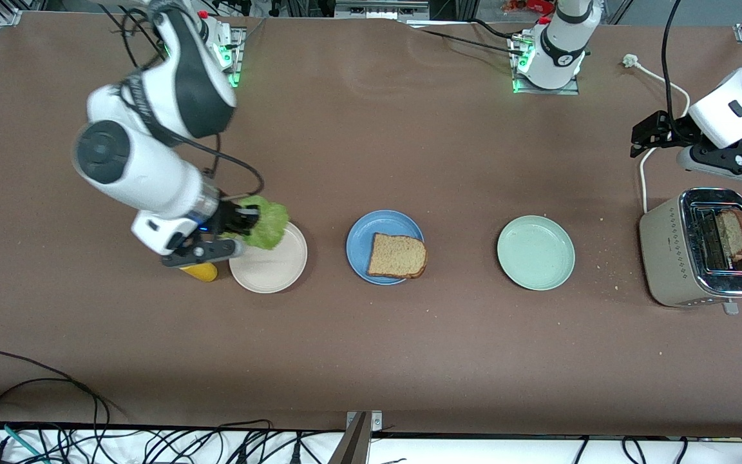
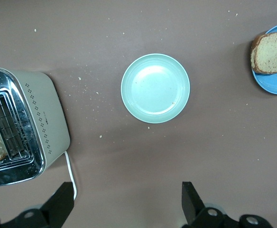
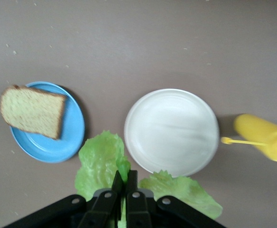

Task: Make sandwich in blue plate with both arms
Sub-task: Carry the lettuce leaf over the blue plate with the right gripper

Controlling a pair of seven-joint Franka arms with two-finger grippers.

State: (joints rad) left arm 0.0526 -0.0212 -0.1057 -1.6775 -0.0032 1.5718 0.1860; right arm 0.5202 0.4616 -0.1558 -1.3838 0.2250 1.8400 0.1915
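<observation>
Front view: the right gripper (image 1: 252,219) pinches the lettuce leaf (image 1: 268,225) over the beige plate (image 1: 271,264)'s rim; one bread slice (image 1: 397,256) lies on the blue plate (image 1: 380,229) mid-table, bare table around it.
Left wrist view: the left gripper (image 2: 126,202), fingers spread, hovers by the toaster (image 2: 39,118) near the table's end.
Right wrist view: the mustard bottle (image 3: 264,142) lies beside the beige plate.

I'm holding the ruffled lettuce leaf (image 1: 266,225) up; one bread slice (image 1: 397,256) is lying flat on the blue plate (image 1: 364,229).

High front camera, two down-looking wrist cameras
</observation>
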